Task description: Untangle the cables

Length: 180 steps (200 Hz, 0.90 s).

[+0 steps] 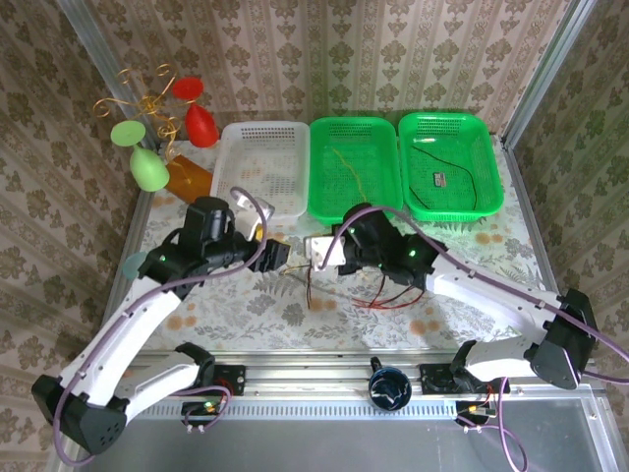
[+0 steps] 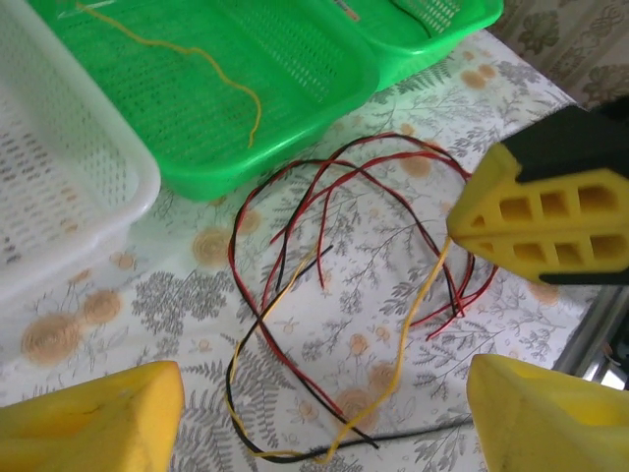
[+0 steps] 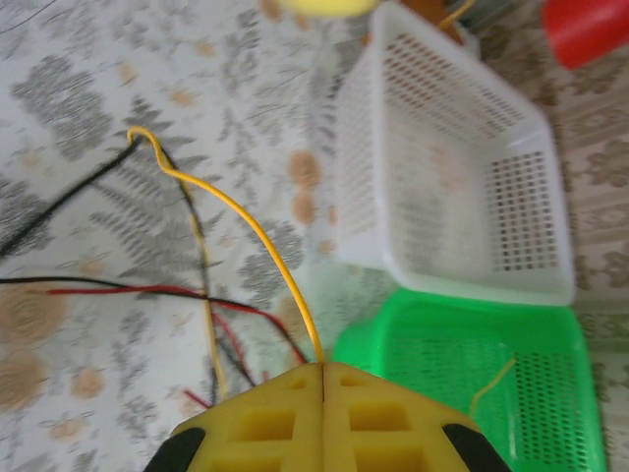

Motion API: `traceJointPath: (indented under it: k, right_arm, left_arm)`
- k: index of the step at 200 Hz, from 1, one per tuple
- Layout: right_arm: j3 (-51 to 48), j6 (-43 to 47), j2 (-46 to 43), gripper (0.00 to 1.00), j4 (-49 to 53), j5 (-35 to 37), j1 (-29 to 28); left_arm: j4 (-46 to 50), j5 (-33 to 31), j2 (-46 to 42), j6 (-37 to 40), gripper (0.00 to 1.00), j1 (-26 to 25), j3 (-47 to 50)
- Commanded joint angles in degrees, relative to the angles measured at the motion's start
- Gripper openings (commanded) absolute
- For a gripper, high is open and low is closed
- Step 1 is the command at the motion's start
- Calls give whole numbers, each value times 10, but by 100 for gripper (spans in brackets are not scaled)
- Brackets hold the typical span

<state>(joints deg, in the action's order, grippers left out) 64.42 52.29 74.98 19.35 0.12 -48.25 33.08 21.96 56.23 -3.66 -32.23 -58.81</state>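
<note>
As far as the sorting goes, cables (image 2: 324, 187): mostly a loose red-and-black knot on the tabletop (image 2: 147, 295), lower middle of the overhead view, just below the row of baskets.
Right gripper (image 3: 323, 379): jaws pressed together, pinching the yellow wire (image 3: 246, 221) by one end. The rest of it trails off into the knot.
Left gripper (image 2: 319, 418): jaws spread wide, hovering over the knot with nothing between them.
Middle green basket (image 1: 356, 122): one yellowish wire (image 2: 211, 59) already lying in it.
Right green basket (image 1: 444, 117): a black wire (image 1: 474, 185) curled up inside.
White basket (image 1: 263, 126): far left of the row, next to the green ones.
Done so far: looks like two wires sorted into baskets, that's my guess anyway.
Left to do: get the yellow one free of the pile, then split the reds from the blacks. I'd call it maybe halfway-ish.
</note>
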Motion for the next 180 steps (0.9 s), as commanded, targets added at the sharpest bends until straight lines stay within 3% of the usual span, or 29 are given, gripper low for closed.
traceJointPath:
  k: [1,27,58,100,118,147,152,171,180]
  right_arm:
    - [33,-2,-8,0,-12,-49,19]
    - [49,-23,-6,0,-26,-106,51]
    - [66,-33,-1,0,-32,-129,64]
    - [80,-38,7,0,-19,-148,71]
    - [82,-46,8,0,-19,-153,77]
    - [95,-69,10,0,-7,-152,86]
    - [98,-79,10,4,-7,-150,88]
    - [90,-117,-6,40,-19,-145,100]
    - [78,-147,-20,50,-39,-128,106]
  left_arm:
    - [16,66,35,38,77,-1,-53]
    - [7,118,71,39,77,-2,-84]
    - [-23,124,101,37,77,-2,-86]
    - [-90,142,140,6,65,-10,-76]
    - [-113,145,157,-8,49,-12,-76]
    - [-137,140,166,-25,3,-13,-77]
    - [-140,136,165,-29,0,-12,-78]
    - [-149,123,167,-39,0,-12,-83]
    - [-154,113,167,-47,0,-12,-88]
